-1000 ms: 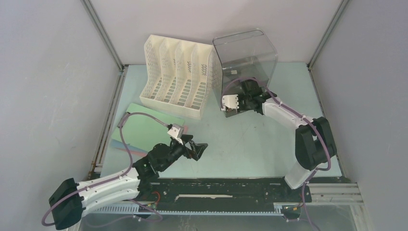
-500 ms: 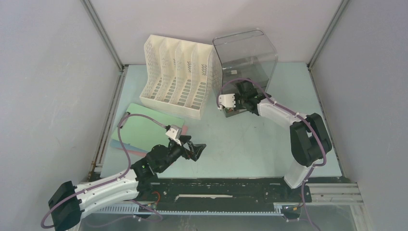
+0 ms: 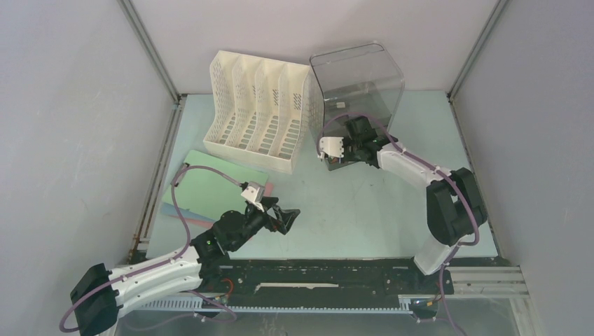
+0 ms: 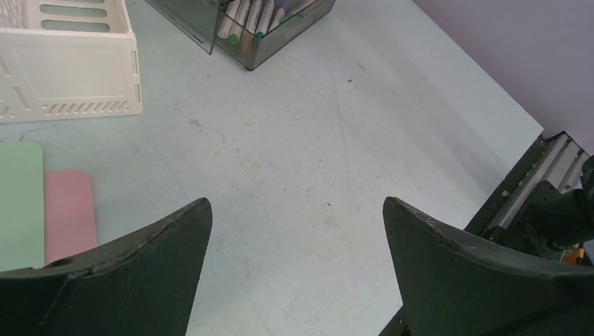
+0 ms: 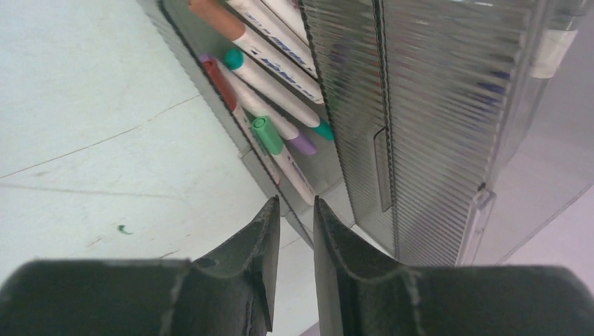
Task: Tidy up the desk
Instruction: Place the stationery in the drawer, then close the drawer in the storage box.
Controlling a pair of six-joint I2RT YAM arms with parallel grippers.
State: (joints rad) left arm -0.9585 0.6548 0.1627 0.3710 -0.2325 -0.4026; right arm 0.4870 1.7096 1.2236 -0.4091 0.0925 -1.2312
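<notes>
Could have snagged the low front rim of the smoky-grey clear plastic pen organiser (image 3: 357,77) on pulling away carelessly, tipping it and spilling the capped markers (image 5: 273,80) over the pale mint-green flat surface (image 3: 350,210) beneath it. Had the right claw (image 5: 295,203) parted by only a slit at that rim, pinching nothing visible. Had the left claw (image 4: 295,206) spread wide, empty, above bare surface in front of the organiser.

R claw (image 5: 295,210): unclear if touching organiser wall (image 5: 190,70); markers (image 5: 273,87) cut off at top.
</notes>
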